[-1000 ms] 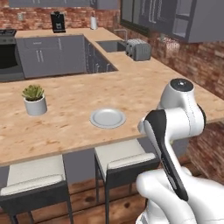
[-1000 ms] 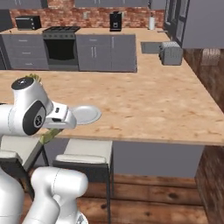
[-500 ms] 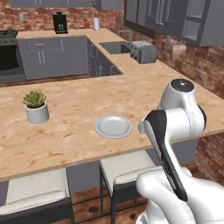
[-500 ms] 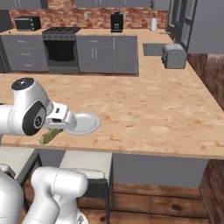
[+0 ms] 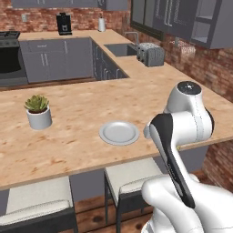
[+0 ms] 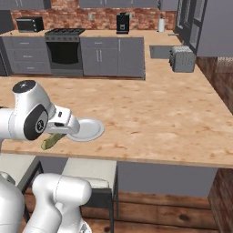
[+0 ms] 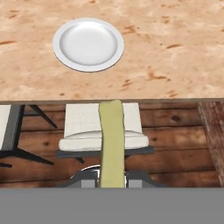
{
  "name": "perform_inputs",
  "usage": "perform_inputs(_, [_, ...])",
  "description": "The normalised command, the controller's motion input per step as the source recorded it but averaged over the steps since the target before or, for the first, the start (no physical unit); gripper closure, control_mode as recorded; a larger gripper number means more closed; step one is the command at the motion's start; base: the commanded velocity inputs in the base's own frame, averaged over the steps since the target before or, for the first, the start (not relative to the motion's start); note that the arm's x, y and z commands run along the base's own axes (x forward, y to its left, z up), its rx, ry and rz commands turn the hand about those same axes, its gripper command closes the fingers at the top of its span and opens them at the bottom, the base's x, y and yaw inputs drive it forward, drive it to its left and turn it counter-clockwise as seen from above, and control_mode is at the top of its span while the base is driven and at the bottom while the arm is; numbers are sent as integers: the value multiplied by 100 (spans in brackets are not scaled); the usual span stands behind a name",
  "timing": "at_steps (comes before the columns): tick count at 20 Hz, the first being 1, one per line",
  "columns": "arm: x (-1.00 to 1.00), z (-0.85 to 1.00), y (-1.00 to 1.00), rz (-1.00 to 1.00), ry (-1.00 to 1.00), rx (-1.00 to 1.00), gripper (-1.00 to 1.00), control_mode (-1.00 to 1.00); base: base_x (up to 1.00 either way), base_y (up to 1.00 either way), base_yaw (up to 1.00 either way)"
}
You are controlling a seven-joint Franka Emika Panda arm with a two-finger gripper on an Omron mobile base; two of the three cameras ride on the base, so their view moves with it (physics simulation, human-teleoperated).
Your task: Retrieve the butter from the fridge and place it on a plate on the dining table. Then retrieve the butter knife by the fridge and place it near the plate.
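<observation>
Butter (image 7: 112, 142) is sticking out from the gripper (image 7: 112, 181), whose jaws are pressed together on the stick's near end; in the hand view the yellowish-olive stick is running straight ahead from between the dark finger tips, its far tip reaching the near edge of the dining table (image 7: 175, 65). In that view a cushioned stool (image 7: 131, 127) and the wooden floor (image 7: 183, 140) are lying beneath the stick. In the right base view the butter (image 6: 53, 140) is poking out at a slant below the white wrist, just off the table's near edge (image 6: 173, 159).

Plate (image 5: 119, 133) is sitting flat on the light wood-grain top, near its near edge, bare and round with a raised rim; in the hand view the plate (image 7: 88, 43) is lying beyond the butter's tip and a little to the left, apart from it. In the right base view the plate (image 6: 88, 129) is showing just beside the wrist.

Potted plant (image 5: 38, 111) in a white pot is standing on the table well to the left of the plate. Toaster (image 5: 150, 54) is resting on the far counter beside the sink (image 5: 122, 49), a coffee machine (image 5: 64, 23) is standing against the brick wall, and a black microwave (image 6: 30, 23) is sitting far left by the stove (image 6: 65, 48)
</observation>
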Motion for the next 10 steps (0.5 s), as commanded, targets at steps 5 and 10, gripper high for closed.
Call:
perform_inputs(5, [0,0,0,0,0,0,100,100,1,0,0])
perform_inputs(10, [21,0,0,0,0,0,100,-100,0,0,0])
